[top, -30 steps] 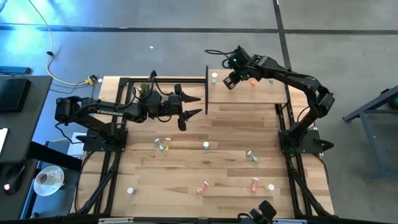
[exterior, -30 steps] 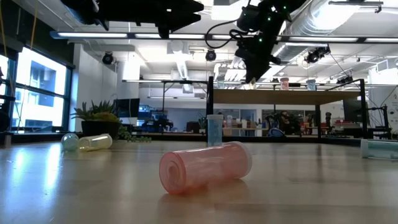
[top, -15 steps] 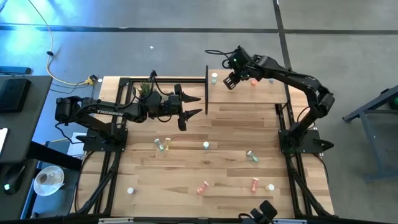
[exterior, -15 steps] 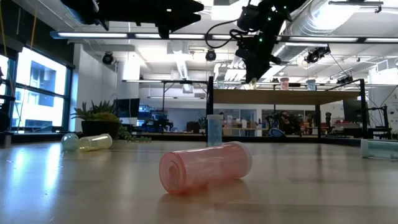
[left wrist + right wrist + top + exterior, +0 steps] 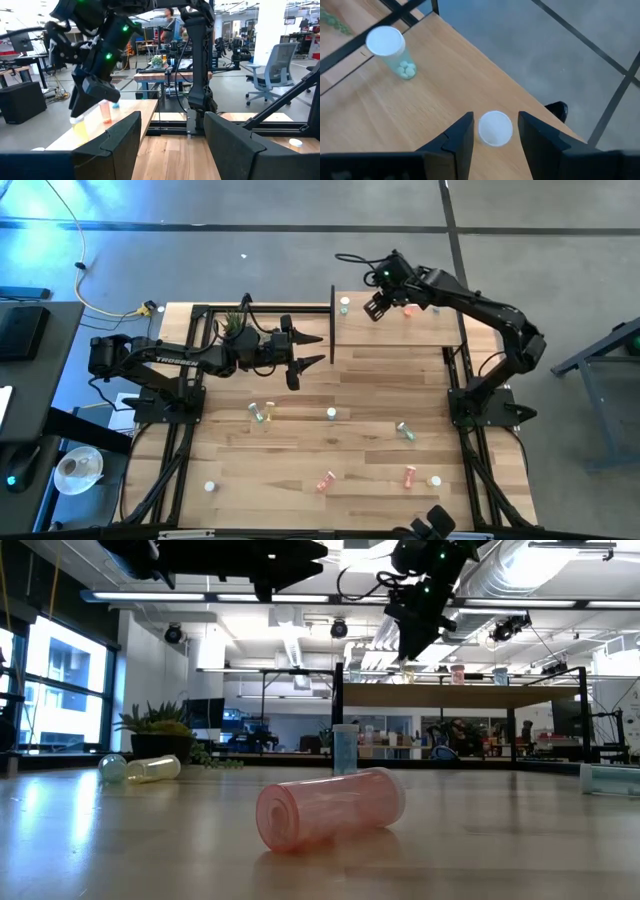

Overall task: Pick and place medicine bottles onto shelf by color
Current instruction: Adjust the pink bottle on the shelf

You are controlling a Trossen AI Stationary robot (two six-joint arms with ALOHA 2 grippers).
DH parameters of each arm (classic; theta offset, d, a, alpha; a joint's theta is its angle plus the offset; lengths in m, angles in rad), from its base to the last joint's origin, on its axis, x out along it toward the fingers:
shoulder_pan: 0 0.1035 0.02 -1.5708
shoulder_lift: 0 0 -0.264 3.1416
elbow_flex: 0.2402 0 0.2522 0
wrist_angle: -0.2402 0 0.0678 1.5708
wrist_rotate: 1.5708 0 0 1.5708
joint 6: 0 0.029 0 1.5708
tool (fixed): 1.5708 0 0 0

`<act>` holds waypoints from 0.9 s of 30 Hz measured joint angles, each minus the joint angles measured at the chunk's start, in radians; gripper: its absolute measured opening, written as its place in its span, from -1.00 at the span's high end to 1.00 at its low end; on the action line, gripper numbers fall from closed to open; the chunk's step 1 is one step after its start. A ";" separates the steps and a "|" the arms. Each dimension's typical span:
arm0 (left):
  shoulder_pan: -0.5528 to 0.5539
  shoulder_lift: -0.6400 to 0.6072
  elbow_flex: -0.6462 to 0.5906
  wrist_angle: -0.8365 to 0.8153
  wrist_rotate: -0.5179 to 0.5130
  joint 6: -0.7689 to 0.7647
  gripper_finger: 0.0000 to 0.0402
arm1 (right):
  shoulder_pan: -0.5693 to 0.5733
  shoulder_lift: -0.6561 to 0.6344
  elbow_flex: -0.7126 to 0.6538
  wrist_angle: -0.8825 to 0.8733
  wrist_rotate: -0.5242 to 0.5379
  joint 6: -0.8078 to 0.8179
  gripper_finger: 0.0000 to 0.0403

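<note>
Right gripper (image 5: pixel 492 137): positioned above the shelf (image 5: pixel 435 95), fingers parted on either side of a white-capped bottle (image 5: pixel 495 128) standing near the shelf's edge; the fingers are spread and appear not to touch the cap. A second bottle, teal bottle (image 5: pixel 390 50), stands upright farther along the same shelf, well apart from the first. In the left wrist view a yellow bottle (image 5: pixel 80 129) stands directly under this gripper, with an orange-red bottle (image 5: pixel 105 111) just beyond it.

Left gripper (image 5: pixel 318 349): open and empty, held above the tabletop (image 5: pixel 370 400) beside the shelf's black frame.

Remaining medicine bottles: scattered on the tabletop, including a pale pair (image 5: pixel 261 413), a small one (image 5: pixel 331 414) at mid-table, a teal one (image 5: pixel 405 431) and two orange-red ones (image 5: pixel 327 479) nearer the front edge. A potted plant (image 5: pixel 232 322) stands behind the left arm.
</note>
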 joint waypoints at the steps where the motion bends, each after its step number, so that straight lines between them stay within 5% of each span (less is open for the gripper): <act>1: 0.000 0.000 0.000 0.000 0.000 0.000 -0.03 | 0.000 -0.009 0.000 -0.001 0.000 0.000 0.28; 27: 0.000 0.001 0.000 -0.025 0.000 0.000 -0.03 | 0.051 -0.172 0.000 -0.394 -0.114 0.016 0.28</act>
